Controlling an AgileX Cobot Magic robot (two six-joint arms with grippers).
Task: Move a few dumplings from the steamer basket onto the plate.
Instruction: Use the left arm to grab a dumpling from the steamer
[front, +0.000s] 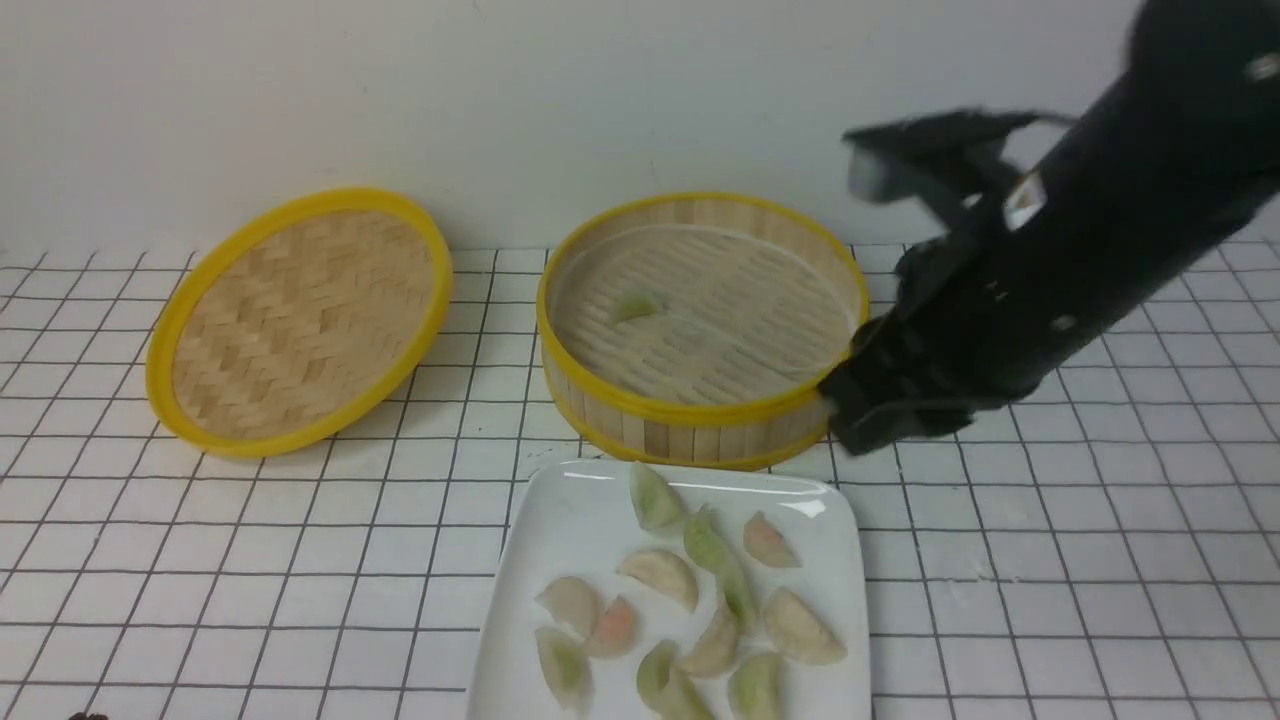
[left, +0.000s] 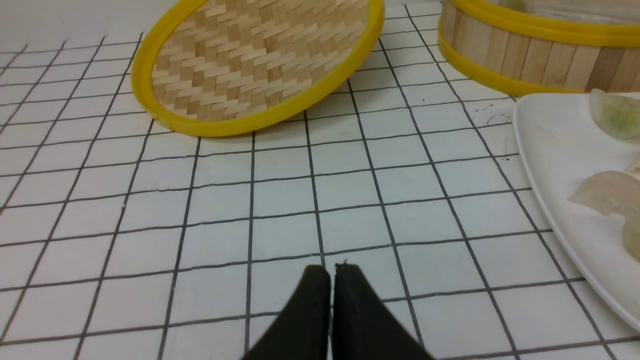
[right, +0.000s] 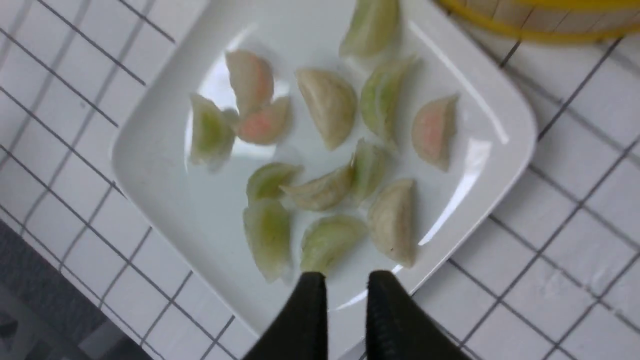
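Over the glossy white rounded-square plate (right: 165, 200), crowded with pale crescent dumplings (right: 327, 105), the right claw (right: 345, 275) hangs narrowly parted, pinching nothing. The left claw (left: 332, 270) is pressed together above the worktop. One pale green dumpling (front: 635, 305) lies in the round bamboo steamer basket (front: 690, 435). The placing step looks done; fetching that one would call for spread jaws.

Left fingers (left: 310, 310) pressed together over tiles (left: 350, 190); lid (left: 260, 55), steamer basket (left: 530, 60), plate (left: 555, 150) beyond.
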